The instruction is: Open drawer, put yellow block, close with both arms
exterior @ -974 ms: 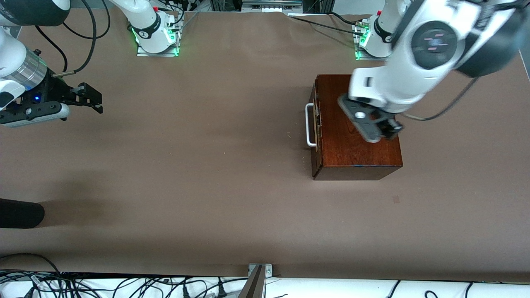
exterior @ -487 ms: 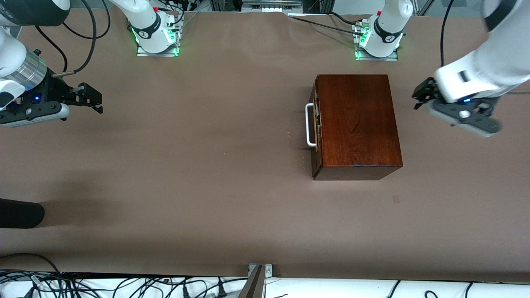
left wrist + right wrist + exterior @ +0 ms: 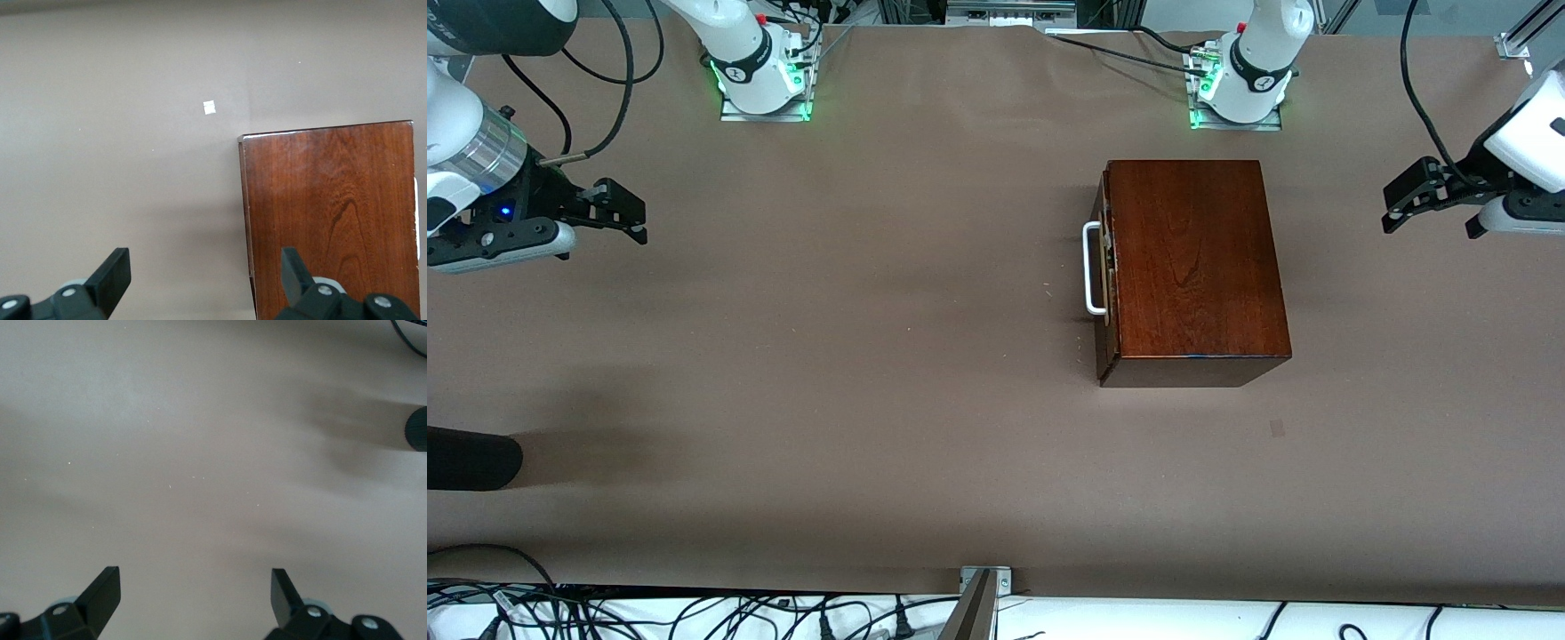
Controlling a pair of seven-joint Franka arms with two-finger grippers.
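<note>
the left gripper (image 3: 1398,197) hangs in the air over bare table at the left arm's end, its two black fingers (image 3: 110,277) spread wide and holding nothing. in the left wrist view the fingers frame the brown table (image 3: 120,167) and one edge of the box (image 3: 330,220). the gripper is well apart from the box and touches nothing

the right gripper (image 3: 627,213) hangs over bare table at the right arm's end, also spread wide and empty. its wrist view shows only the table, soft shadows, a dark rounded thing (image 3: 417,430) at the picture's edge, and a black cable in the top right corner. that arm waits

the box sits on the table toward the left arm's end, just nearer the front camera than the left arm's base (image 3: 1238,89). it is glossy reddish-brown wood with a flat top. the drawer (image 3: 1106,267) is in the side that faces the right arm's end, and it is pushed in, with only a thin pale edge showing at the seam. its white handle (image 3: 1091,268) stands out from the drawer front. the inside of the drawer cannot be seen, and the yellow block shows in none of the views

nothing lies between either gripper and the box. a small pale square mark (image 3: 1277,428) is on the table nearer the front camera than the box. a black rounded object (image 3: 471,458) pokes in at the right arm's end. cables (image 3: 694,613) run along the table's near edge
</note>
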